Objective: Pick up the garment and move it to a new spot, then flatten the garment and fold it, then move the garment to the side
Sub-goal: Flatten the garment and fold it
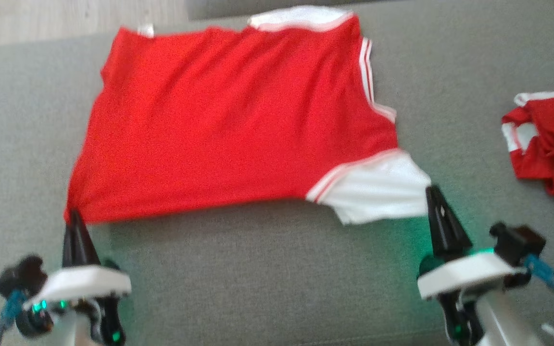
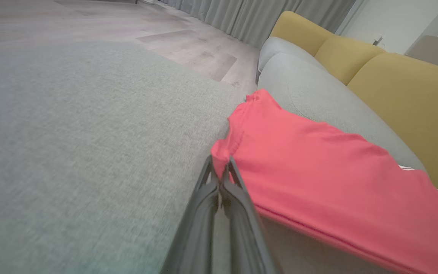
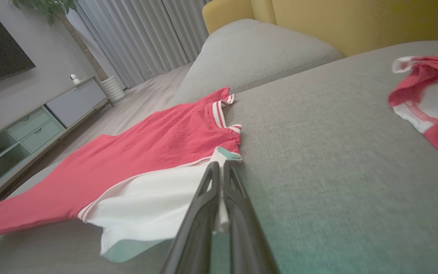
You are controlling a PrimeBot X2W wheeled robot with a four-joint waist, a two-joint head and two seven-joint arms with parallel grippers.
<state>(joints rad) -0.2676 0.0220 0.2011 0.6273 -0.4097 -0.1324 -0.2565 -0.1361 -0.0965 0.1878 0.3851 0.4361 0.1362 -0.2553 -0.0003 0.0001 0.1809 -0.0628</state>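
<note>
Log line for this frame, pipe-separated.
left gripper shut on red shirt corner | right gripper shut on white sleeve | shirt spread on grey sofa | second garment at right

A: We see soft, even daylight, bright all over; shadows are faint. The head view is motion-blurred, the garment (image 1: 229, 120) edges smeared.
B: We agree. We also see a green glow on the cushion (image 1: 267, 269) at 5 o'clock beside the right gripper (image 1: 433, 192), and both wrist views bend and soften toward their edges.
</note>
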